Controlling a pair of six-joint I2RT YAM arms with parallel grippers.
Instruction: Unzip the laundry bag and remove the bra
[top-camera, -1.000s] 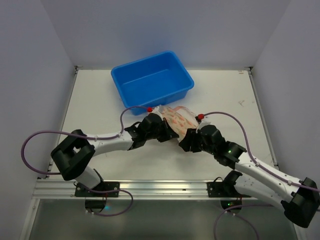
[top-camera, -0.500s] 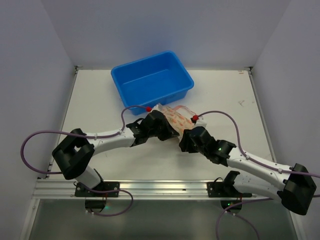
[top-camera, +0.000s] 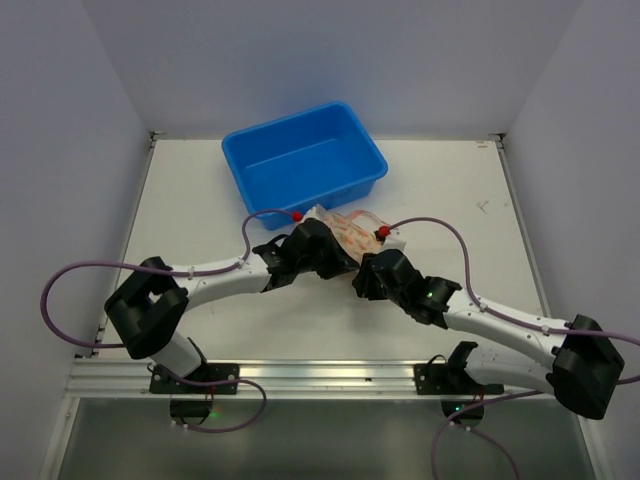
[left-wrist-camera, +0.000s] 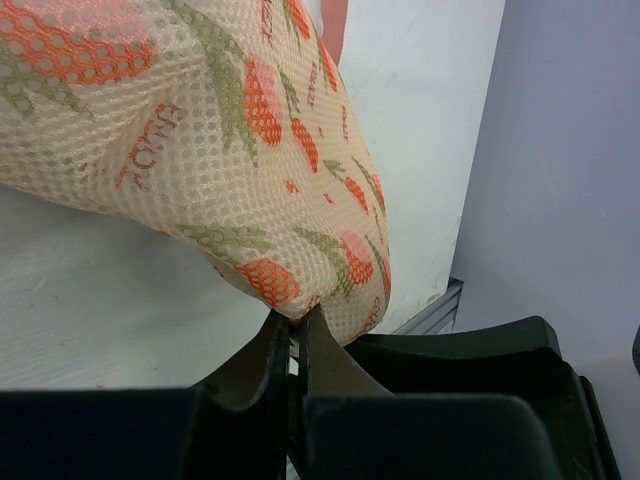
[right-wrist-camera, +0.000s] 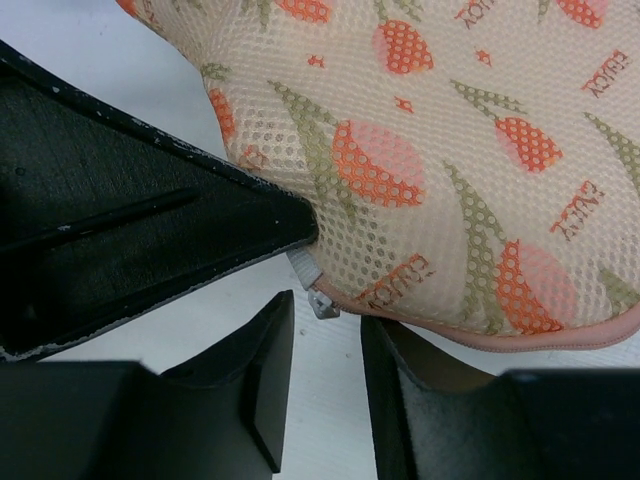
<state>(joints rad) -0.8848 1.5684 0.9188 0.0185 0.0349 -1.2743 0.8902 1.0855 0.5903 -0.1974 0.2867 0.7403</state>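
The laundry bag (top-camera: 352, 231) lies on the table between my two grippers, cream mesh with orange-pink flowers and pink zipper edging. My left gripper (left-wrist-camera: 296, 316) is shut on the near end of the bag (left-wrist-camera: 230, 150), pinching its mesh. My right gripper (right-wrist-camera: 326, 318) is open, its fingers on either side of the small grey zipper pull (right-wrist-camera: 318, 298) at the bag's pink edge (right-wrist-camera: 470, 180), not closed on it. In the top view the left gripper (top-camera: 335, 262) and the right gripper (top-camera: 362, 280) meet at the bag's near edge. The bra is hidden.
A blue bin (top-camera: 304, 160) stands empty just behind the bag. The white table (top-camera: 200, 200) runs to side walls and a metal rail at the near edge. Purple cables loop over both arms.
My right gripper has moved left and forward toward the bag's near end beside the left gripper. The left gripper has kept its hold and barely moved.
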